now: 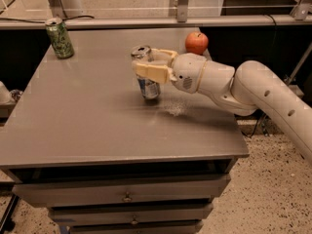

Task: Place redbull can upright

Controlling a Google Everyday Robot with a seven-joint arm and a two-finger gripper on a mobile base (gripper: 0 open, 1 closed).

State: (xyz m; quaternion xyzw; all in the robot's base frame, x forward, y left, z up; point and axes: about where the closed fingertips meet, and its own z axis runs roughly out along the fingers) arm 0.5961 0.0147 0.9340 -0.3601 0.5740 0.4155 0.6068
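Claw (145, 62) stands over the middle of the tabletop (87, 116), clamped on the can (148, 87). Near finger (152, 72) covers the can's middle band. Far finger (165, 55) runs partly behind the can's top.

Can lettering: too blurred to read. Whether the can's base touches the tabletop: cannot tell.

Arm (265, 94): cut off at the right edge.

Apple (196, 42): lower part hidden behind the arm.

Green can (59, 38): print unreadable.

Drawers (126, 191): lowest one cut off at the bottom edge.

Pale object (4, 92): cropped at the left edge, unidentifiable.
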